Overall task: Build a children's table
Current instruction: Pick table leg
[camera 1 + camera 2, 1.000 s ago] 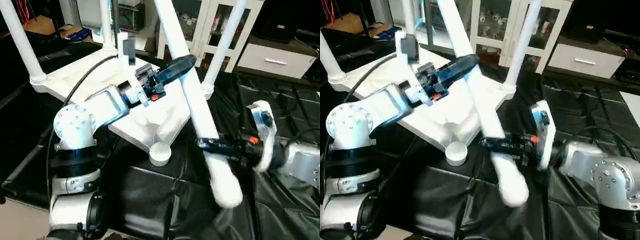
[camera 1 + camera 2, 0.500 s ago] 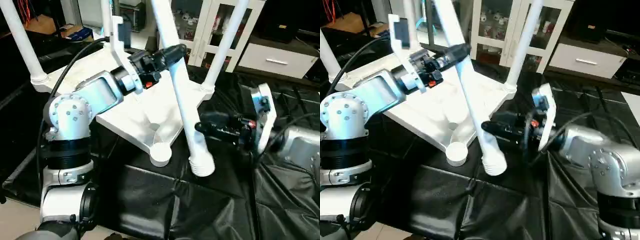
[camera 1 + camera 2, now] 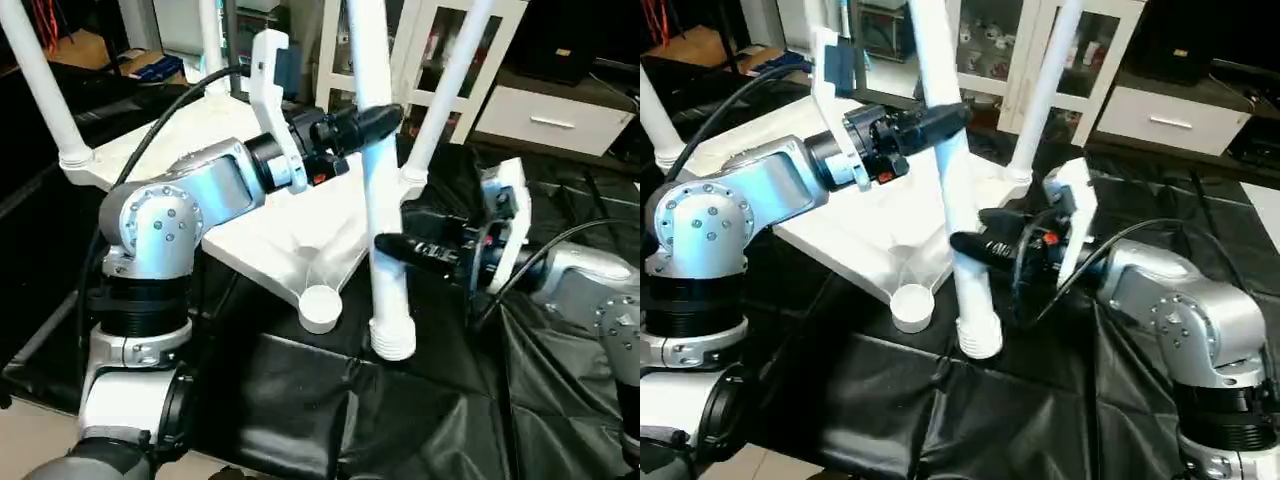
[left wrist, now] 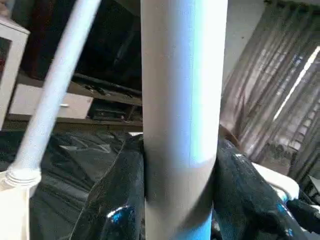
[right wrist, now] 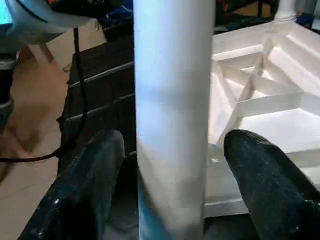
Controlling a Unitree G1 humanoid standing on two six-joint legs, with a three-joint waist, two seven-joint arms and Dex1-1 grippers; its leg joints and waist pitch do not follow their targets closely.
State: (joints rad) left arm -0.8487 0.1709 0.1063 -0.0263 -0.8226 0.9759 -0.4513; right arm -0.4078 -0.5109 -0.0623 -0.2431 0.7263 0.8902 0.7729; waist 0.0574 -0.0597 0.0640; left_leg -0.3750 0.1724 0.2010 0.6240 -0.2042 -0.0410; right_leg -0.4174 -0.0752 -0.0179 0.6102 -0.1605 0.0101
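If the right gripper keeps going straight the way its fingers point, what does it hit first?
Most likely the loose table leg, standing between the right gripper's open fingers with gaps either side. Beyond it lies the tabletop's ribbed underside, though depth there is hard to judge.

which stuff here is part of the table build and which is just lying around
Part of the job:
- table top, upside down
- loose leg in left pincer
- fitted legs
- empty corner socket

Just lying about:
- glass-door cabinet
- white drawer unit
- black sheet
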